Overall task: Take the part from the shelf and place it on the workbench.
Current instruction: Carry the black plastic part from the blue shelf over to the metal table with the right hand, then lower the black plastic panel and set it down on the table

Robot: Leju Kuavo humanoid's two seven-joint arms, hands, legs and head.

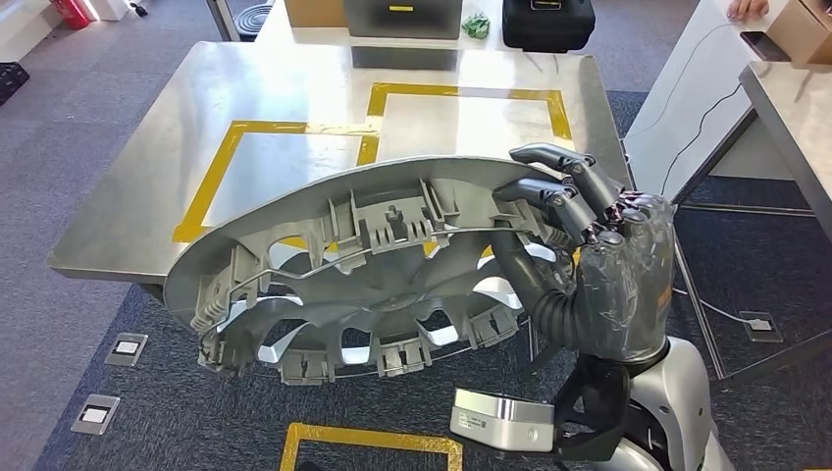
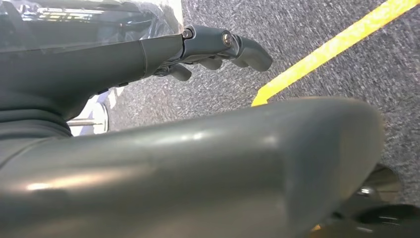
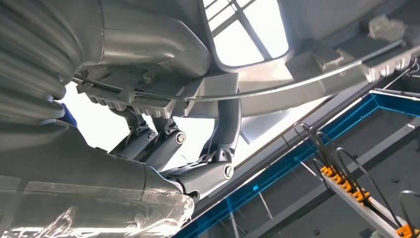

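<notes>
Head view shows you the right hand [image 1: 598, 250] gripping the part [image 1: 363, 265] by its rim, held tilted just before the worktop [image 1: 137, 177]. Left hand [image 2: 218, 49] holds nothing, fingers loosely curled.

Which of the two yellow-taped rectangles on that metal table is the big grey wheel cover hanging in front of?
Both: the wheel cover, gripped by the right robot hand, hides the front edge of the nearer, left rectangle. The farther rectangle has its front part hidden too.

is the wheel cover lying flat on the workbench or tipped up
Tipped up. The wheel cover hangs tilted in the right hand, ribbed back toward the camera, at the workbench's near edge.
</notes>
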